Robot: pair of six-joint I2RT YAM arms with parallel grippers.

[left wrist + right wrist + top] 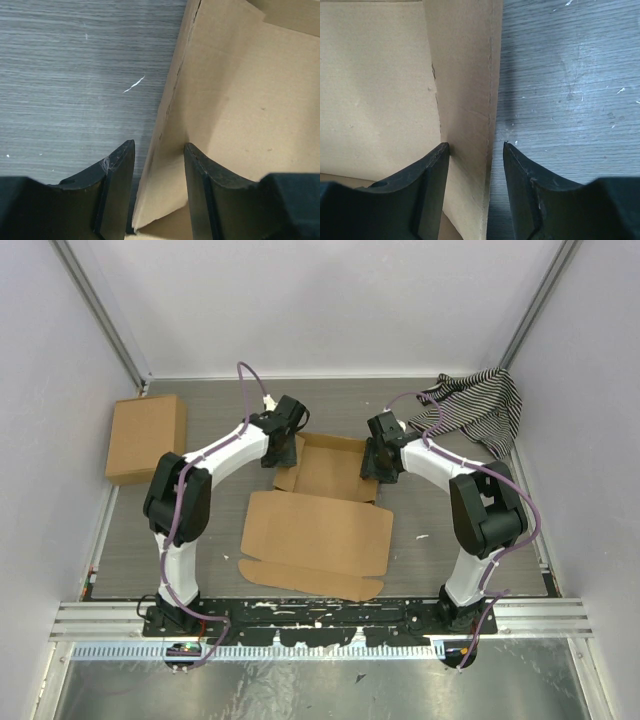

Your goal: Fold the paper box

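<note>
On the table (420, 570), the paper box (320, 530) lies half-formed. The left gripper (159, 144) and right gripper (476, 144) each straddle a raised side wall, jaws part-open, not clamped.

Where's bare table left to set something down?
Free: far strip behind the paper box, between the brown box and striped cloth; near-left patch between left arm and left wall. Crowded: centre, where left fingers and right fingers straddle the paper box's side walls.

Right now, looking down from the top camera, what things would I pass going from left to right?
Closed cardboard box → left hand → paper box → right hand → striped cloth.
</note>
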